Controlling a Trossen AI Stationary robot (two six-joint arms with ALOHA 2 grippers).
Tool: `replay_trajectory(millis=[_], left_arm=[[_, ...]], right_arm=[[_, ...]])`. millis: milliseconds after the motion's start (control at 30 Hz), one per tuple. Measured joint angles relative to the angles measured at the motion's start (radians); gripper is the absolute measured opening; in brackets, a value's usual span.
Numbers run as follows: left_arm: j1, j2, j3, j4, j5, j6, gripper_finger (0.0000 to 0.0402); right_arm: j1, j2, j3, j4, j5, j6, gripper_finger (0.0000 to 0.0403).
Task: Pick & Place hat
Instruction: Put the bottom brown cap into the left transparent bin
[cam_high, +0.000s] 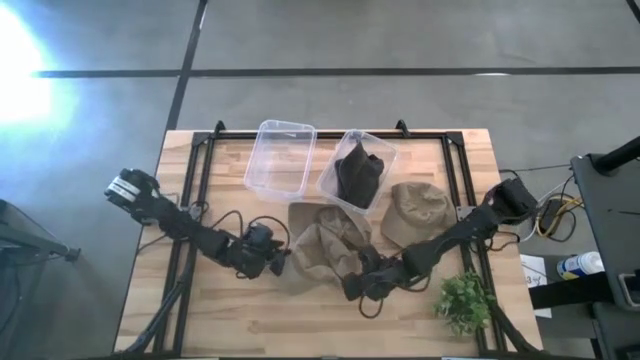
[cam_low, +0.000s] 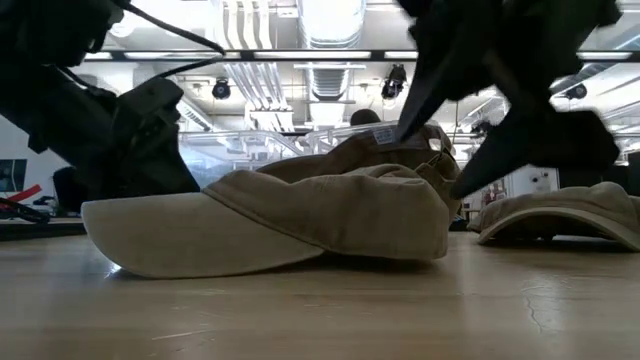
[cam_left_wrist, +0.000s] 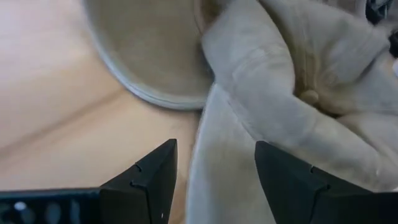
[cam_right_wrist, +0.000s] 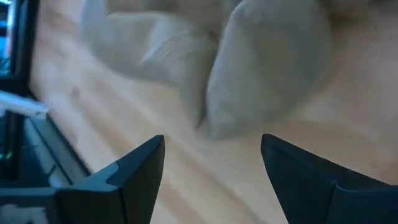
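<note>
A crumpled tan hat lies on the wooden table's middle, its brim flat on the wood. My left gripper is at the hat's left side, open; in its wrist view the edge of the tan brim reaches in between the fingers of the gripper. My right gripper is low at the hat's near right side, open, with the hat's bulge just ahead of the gripper and only bare wood between its fingers. My left gripper comes slanting down from the table's left, and its open fingers point at the edge of the hat's brim, which lies on the table. I cannot tell whether a finger touches the cloth.
Two clear bins stand at the far side: one holds nothing, the other a dark hat. A second tan hat lies to the right of the crumpled one. A small green plant stands at the near right corner. A black frame lines the table.
</note>
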Motion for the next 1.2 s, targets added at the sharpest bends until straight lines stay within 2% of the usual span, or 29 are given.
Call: replay_trajectory(millis=[400, 700, 833, 900, 1000, 1067, 1200], left_arm=[[-0.057, 0.231, 0.268, -0.003, 0.158, 0.078, 0.0209], [-0.114, 0.309, 0.454, -0.025, 0.213, 0.156, 0.0209], [-0.118, 0.316, 0.488, -0.033, 0.259, 0.228, 0.0209], [-0.120, 0.305, 0.499, -0.086, 0.256, 0.266, 0.0209], [-0.121, 0.275, 0.522, -0.177, 0.252, 0.355, 0.0209], [-0.121, 0.250, 0.541, -0.231, 0.241, 0.454, 0.0209], [-0.111, 0.207, 0.570, -0.303, 0.167, 0.706, 0.0209]], right_arm=[[-0.101, -0.016, -0.023, -0.095, 0.004, -0.078, 0.0251], [-0.101, -0.083, 0.043, -0.245, 0.186, -0.148, 0.0236], [-0.094, -0.118, 0.100, -0.304, 0.211, -0.234, 0.0235], [-0.075, -0.131, 0.138, -0.309, 0.200, -0.296, 0.0235], [-0.041, -0.141, 0.178, -0.319, 0.097, -0.309, 0.0235], [-0.014, -0.138, 0.193, -0.315, 0.026, -0.261, 0.0235], [0.046, -0.104, 0.202, -0.314, -0.032, -0.089, 0.0235]])
